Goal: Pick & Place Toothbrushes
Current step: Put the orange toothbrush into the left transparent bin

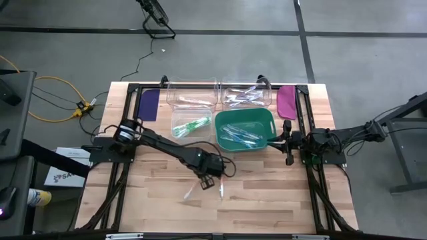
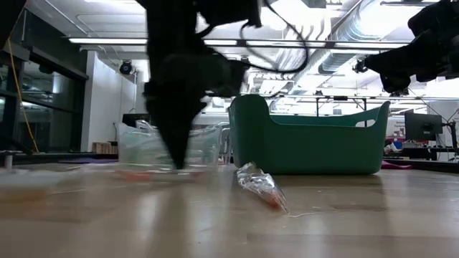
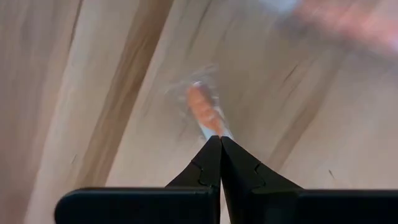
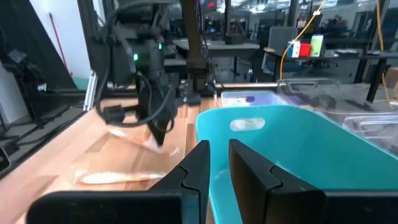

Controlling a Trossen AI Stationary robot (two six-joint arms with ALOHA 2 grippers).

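Observation:
A toothbrush in a clear wrapper, pink-orange at one end point(image 3: 202, 107), lies flat on the wooden table point(image 1: 190, 193). My left gripper point(image 3: 217, 140) is shut and points down at the table's middle point(image 1: 204, 181). Its tips are at the end of that toothbrush. A second wrapped toothbrush point(image 1: 221, 190) point(image 2: 262, 188) lies beside it. More toothbrushes lie in the green bin point(image 1: 245, 130) and in a clear box point(image 1: 191, 125). My right gripper point(image 4: 217, 155) waits level at the bin's right rim point(image 1: 283, 141). It has a narrow gap between its fingers and nothing in it. My left gripper comes from above, its shut fingertips point(image 3: 211, 149) meeting at the pink-orange end point(image 3: 214, 132) of the wrapped toothbrush. The toothbrush lies flat on the table and runs away from the tips. I cannot tell whether the tips touch or pinch it.
Two clear boxes point(image 1: 190, 97) point(image 1: 247, 95) stand at the far edge. A purple paddle point(image 1: 148, 103) lies far left and a magenta one point(image 1: 287, 101) far right. Black frame rails run along both sides of the table. Bare wood lies toward the near edge.

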